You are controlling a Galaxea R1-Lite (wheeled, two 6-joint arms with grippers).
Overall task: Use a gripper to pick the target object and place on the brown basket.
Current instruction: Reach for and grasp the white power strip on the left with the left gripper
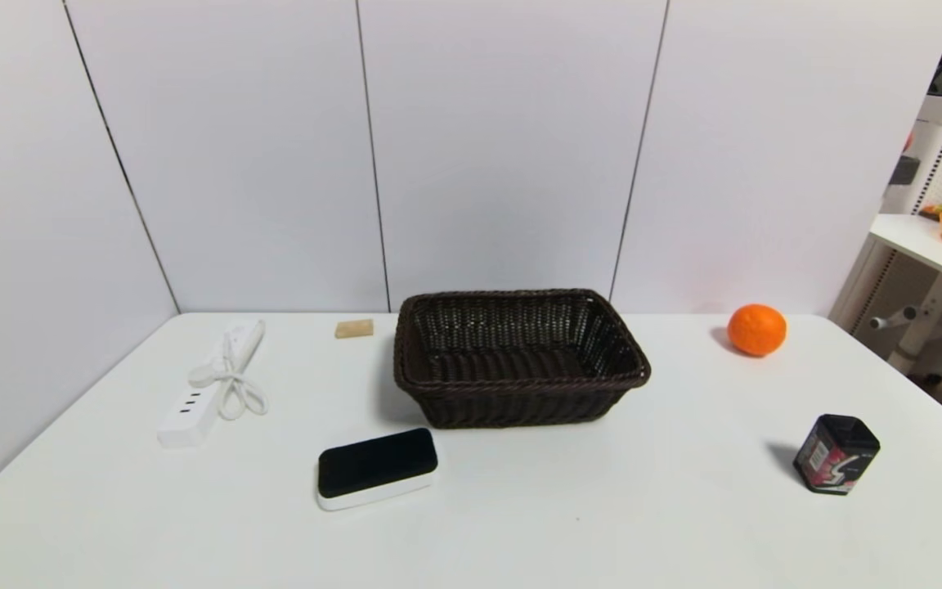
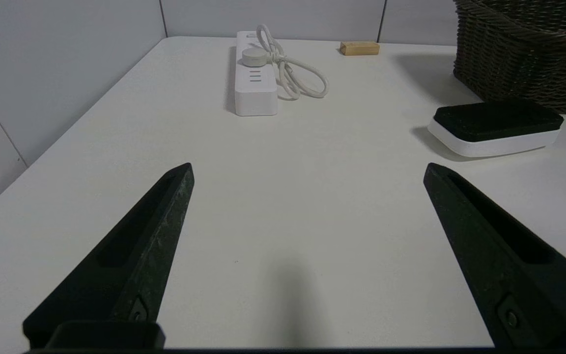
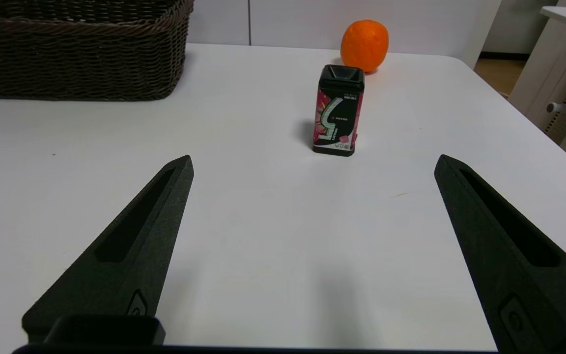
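Your left gripper (image 2: 307, 167) hangs low over the table, fingers (image 2: 140, 246) spread wide apart with nothing between them. Your right gripper (image 3: 312, 164) takes the same pose on its own side, fingers (image 3: 135, 246) likewise parted wide and holding nothing. Both point forward and slightly down. Neither arm shows in the head view.

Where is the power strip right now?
In the head view the power strip lies on the table's left side, left of the brown basket, behind the black-topped block.
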